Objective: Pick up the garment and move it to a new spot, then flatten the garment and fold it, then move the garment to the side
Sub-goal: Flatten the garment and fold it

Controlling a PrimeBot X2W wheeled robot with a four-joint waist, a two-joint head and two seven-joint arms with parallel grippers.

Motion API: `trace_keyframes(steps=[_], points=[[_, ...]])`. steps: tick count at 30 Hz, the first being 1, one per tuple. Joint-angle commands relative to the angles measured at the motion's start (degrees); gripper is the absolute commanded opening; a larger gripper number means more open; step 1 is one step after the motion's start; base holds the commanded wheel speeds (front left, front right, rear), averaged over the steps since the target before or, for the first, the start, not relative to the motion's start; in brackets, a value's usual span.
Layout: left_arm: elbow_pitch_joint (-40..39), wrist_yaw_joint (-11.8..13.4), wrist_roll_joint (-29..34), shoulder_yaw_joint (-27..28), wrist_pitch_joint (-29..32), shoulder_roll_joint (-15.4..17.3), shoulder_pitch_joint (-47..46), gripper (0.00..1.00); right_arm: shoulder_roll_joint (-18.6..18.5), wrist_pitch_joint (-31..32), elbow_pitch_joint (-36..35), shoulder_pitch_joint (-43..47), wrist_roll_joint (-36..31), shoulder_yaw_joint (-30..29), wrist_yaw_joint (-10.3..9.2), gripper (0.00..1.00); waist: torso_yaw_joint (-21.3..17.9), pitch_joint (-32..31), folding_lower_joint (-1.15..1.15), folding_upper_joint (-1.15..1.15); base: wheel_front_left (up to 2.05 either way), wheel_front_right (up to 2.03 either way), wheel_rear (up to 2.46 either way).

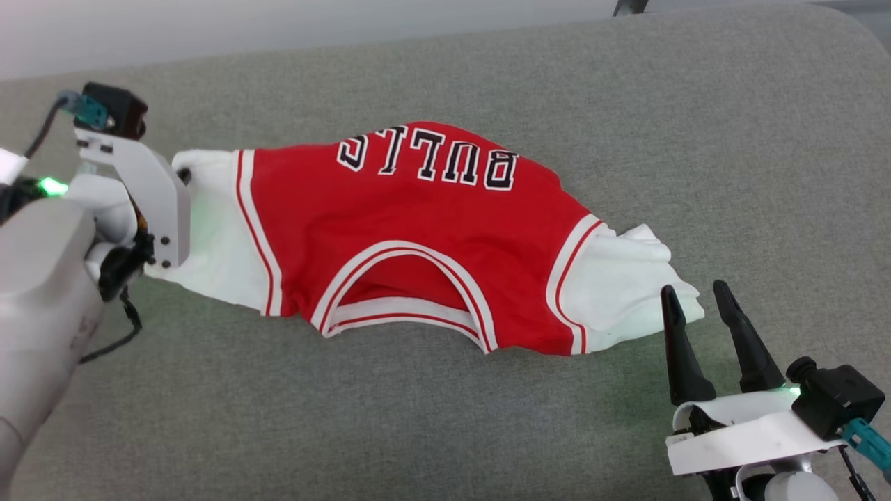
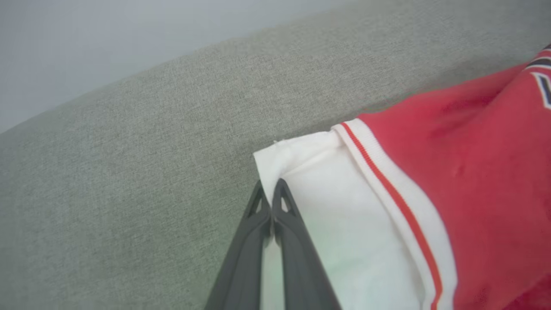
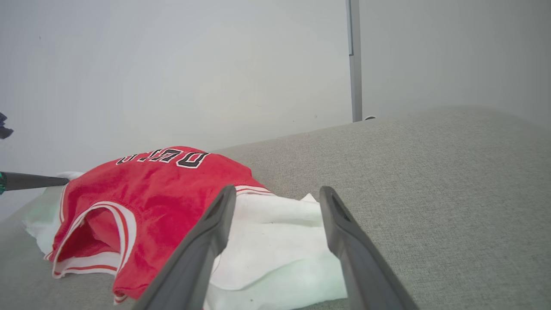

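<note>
One sleeve is taken, one is not. On my left, the left pincer (image 2: 270,194) has its fingers pressed together on the corner of the shirt's (image 1: 418,223) left sleeve (image 1: 216,229), with white cloth caught between the tips. In the head view its wrist housing covers the grip.

The shirt lies spread crosswise on the grey cushion (image 1: 731,125). Its collar (image 1: 404,309) is toward me and the BULLS lettering is upside down on the far side. The red body humps up in the middle and is not lying flat.

On my right, the right sleeve (image 1: 619,278) is bunched into folds. The right pincer (image 1: 695,292) sits just at its edge, fingers spread wide and holding nothing. In its wrist view the white cloth lies between and beyond the two tips.

I judge this to be the taking-hold stage, ahead of either the lift to a new spot or the stretch flat. Next I need to ease the right pincer forward and low so one finger slides under the folds. Then I close it on cloth at the sleeve's outer end, matching the left grip, before either arm pulls.
</note>
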Motion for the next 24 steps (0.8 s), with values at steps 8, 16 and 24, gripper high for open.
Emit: trace_keyframes(steps=[8, 16, 24], points=[[5.14, -0.09, -0.47, 0.76, -3.93, -2.03, 1.62, 1.00, 0.05, -0.30, 0.09, -0.70, -1.10, -0.20, -0.02, 1.00, -0.72, -0.10, 0.00, 0.00, 0.00, 0.00, 0.00], [1.05, -0.34, -5.27, 4.28, -13.25, -2.48, 7.85, 1.00, 0.04, -0.30, 2.76, -0.07, -6.63, 0.81, -0.02, 1.00, 1.29, -3.90, 0.00, 0.00, 0.00, 0.00, 0.00], [-8.57, 0.37, -7.24, 7.20, -23.72, -1.82, 18.73, 1.00, -3.54, 8.18, 6.17, -2.16, -9.66, 2.34, -0.02, 1.00, 5.13, -7.25, 0.00, 0.00, 0.00, 0.00, 0.00]])
